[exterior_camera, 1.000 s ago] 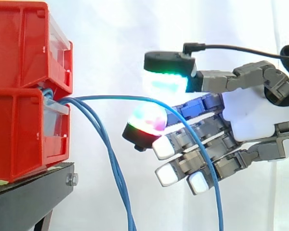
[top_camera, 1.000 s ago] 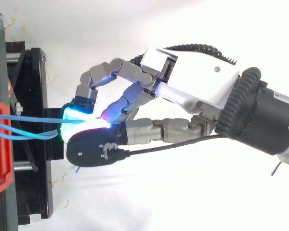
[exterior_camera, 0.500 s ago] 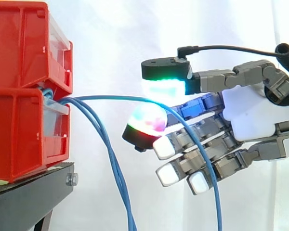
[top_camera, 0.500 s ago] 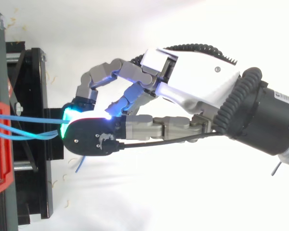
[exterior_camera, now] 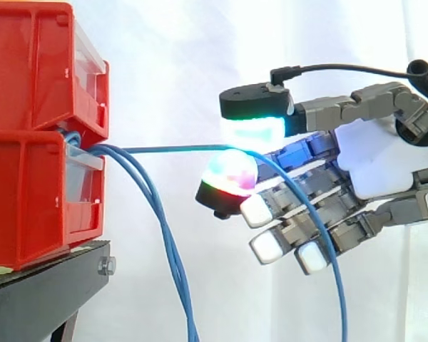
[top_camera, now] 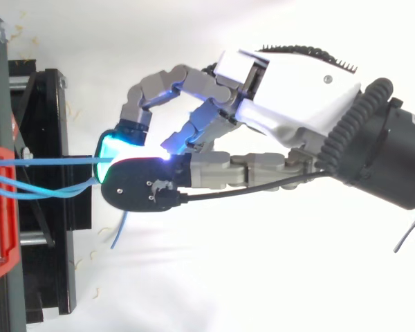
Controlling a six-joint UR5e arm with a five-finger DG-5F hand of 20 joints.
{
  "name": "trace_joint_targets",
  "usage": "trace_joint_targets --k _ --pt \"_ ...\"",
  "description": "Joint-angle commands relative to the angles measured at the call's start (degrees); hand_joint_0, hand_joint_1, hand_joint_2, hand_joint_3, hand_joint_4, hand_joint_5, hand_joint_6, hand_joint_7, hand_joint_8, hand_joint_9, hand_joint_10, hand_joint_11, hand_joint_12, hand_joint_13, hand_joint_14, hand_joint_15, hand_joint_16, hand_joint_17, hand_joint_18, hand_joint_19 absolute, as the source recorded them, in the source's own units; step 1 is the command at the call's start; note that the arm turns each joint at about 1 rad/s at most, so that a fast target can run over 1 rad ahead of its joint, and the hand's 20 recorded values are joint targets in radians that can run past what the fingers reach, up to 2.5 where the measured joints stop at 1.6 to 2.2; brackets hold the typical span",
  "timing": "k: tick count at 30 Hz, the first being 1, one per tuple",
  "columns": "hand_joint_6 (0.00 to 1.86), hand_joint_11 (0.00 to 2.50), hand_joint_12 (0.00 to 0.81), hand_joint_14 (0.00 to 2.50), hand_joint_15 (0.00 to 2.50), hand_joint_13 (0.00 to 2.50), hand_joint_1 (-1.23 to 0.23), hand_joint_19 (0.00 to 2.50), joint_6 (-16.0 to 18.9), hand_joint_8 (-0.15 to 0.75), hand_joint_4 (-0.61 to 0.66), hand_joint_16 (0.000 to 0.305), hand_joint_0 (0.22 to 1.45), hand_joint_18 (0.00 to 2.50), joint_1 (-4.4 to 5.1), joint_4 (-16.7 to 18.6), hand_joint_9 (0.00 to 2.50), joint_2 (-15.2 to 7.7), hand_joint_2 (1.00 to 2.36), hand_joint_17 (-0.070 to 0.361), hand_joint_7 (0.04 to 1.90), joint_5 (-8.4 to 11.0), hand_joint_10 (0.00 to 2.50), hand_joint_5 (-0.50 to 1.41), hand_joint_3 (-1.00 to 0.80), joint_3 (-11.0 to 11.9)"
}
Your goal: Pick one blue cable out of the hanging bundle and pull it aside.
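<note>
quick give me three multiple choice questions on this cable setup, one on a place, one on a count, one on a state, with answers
1. Where do the thin blue cables come out?
A) the front of the stacked red plastic bins
B) a spool on the floor
C) a hook overhead

2. How many red bins are stacked?
A) one
B) two
C) four

3. What is the robot hand doing?
A) hanging open, apart from every cable
B) pinching one blue cable between two glowing pads
C) gripping a bin

Answers:
1 A, the side view shows the cables leaving the bins' front.
2 B, one bin sits on another.
3 B, one cable runs taut from the bins into the pinch while the others hang down.
</note>
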Motion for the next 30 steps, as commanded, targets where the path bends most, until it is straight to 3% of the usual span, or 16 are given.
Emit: trace_joint_targets --k 1,3,10,21,27,30 --pt "0.89 0.24 0.466 0.02 0.49 0.98 -0.77 0.71 0.1 0.317 0.00 0.075 0.54 0.93 -0.12 -1.1 1.14 0.5 1.14 0.170 1.01 0.07 0.01 -0.05 0.01 0.1" --pt "0.89 0.24 0.474 0.02 0.48 0.99 -0.75 0.70 0.1 0.322 -0.01 0.076 0.51 0.94 -0.03 -1.3 1.14 0.5 1.26 0.172 1.01 0.07 0.01 -0.04 -0.02 0.1" --pt "0.88 0.23 0.476 0.02 0.49 0.99 -0.73 0.71 0.1 0.323 -0.05 0.077 0.48 0.94 -0.03 -1.4 1.17 0.5 1.38 0.173 1.05 0.07 0.01 -0.03 -0.03 0.1" --pt "0.88 0.23 0.477 0.02 0.49 0.99 -0.72 0.70 0.1 0.318 -0.05 0.077 0.47 0.93 0.49 -1.3 1.18 0.5 1.44 0.174 1.05 0.16 0.01 -0.03 -0.05 -0.2" --pt "0.88 0.23 0.480 0.02 0.49 0.99 -0.71 0.70 0.1 0.320 -0.05 0.077 0.47 0.93 0.76 -0.5 1.17 0.5 1.45 0.174 1.06 0.16 0.01 -0.03 -0.05 -2.6" --pt "0.88 0.23 0.479 0.02 0.48 0.99 -0.71 0.70 0.1 0.323 -0.05 0.077 0.47 0.93 1.02 3.5 1.18 0.5 1.45 0.173 1.06 0.16 0.01 -0.03 -0.05 -4.8"
